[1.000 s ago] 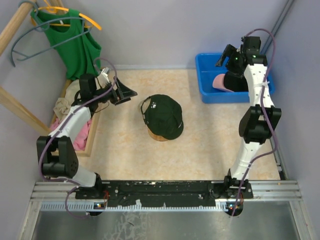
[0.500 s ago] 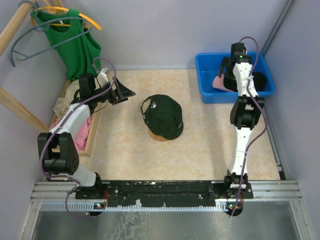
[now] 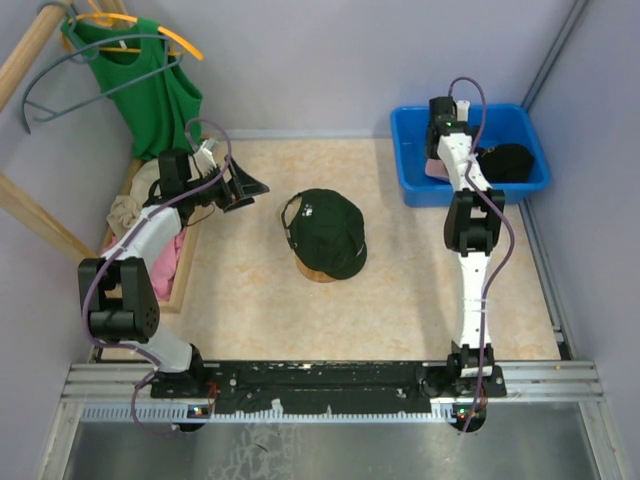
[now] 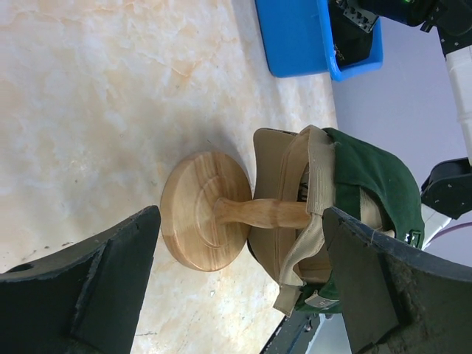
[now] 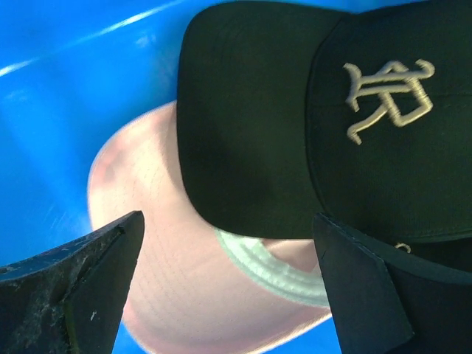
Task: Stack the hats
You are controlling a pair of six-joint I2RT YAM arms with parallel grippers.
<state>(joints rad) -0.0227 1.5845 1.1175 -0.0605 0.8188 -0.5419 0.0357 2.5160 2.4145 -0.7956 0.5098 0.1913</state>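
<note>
**Position.** The right jaws stand apart and empty above the blue bin (image 5: 59, 88) at the far right of the tabletop (image 3: 420, 290). They are placed over the spot where the brim of the black cap (image 5: 332, 147) overlaps the pink cap (image 5: 169, 243). The left jaws are likewise apart and empty, and face the wooden stand (image 4: 203, 214) at mid-tabletop from the side. On that stand the tan cap (image 4: 284, 192) is seated, with the green cap (image 3: 325, 232) over it.

**Risks noted.**
1. As the two caps in the bin overlap, both could be pinched at once. The pink one could also be dragged up and dropped when the black one is lifted.
2. A hold taken on a curved brim edge alone is judged weak, so the cap could swing or slip in transit.
3. The stand is slender. It could be tipped by a cap pressed down off-centre, or by a nudge from the left jaws.
4. The green cap could be knocked askew by the next cap.
</note>
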